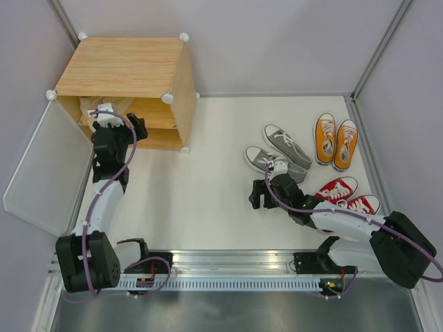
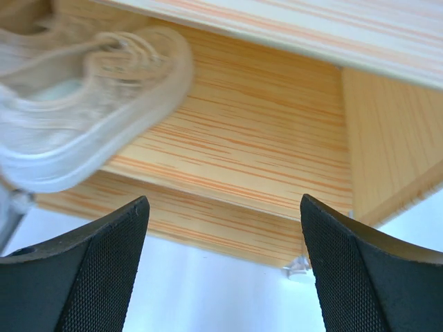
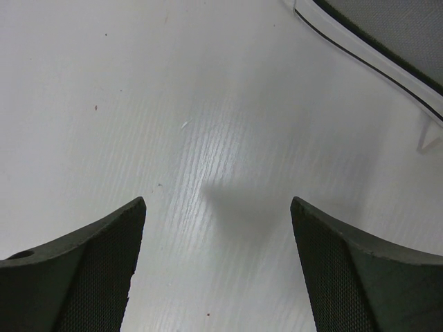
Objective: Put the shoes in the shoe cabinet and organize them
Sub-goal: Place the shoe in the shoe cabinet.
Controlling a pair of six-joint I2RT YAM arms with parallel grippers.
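While the left hand (image 2: 223, 204) hangs spread and empty at the mouth of the shoe cabinet (image 1: 124, 66), the biggest hazard, as I judge it, is the cabinet itself: a wrist or elbow knocking its frame on the way out could shove the light box across the tabletop (image 1: 208, 200), or swing the open door (image 1: 38, 173) into the arm's path. Smaller but likelier is trouble on the middle shelf (image 1: 156, 125), where a cream shoe (image 2: 76, 104) lies close to the opening. A careless retreat could snag its laces and drag it off. The right hand (image 3: 218, 204) is likewise spread and holds nothing, poised over bare tabletop just beside the grey pair (image 1: 280, 151). A low sweep there could knock the nearer grey shoe askew, and the forearm crossing the red pair (image 1: 346, 195) could scuff them apart. By count there are one tabletop, one cabinet with one shelf and one door, two hands, and six shoes out on the tabletop: two grey, two in the orange pair (image 1: 336, 142), two red. One cream shoe is plainly inside the cabinet; whether its partner sits with it I cannot tell
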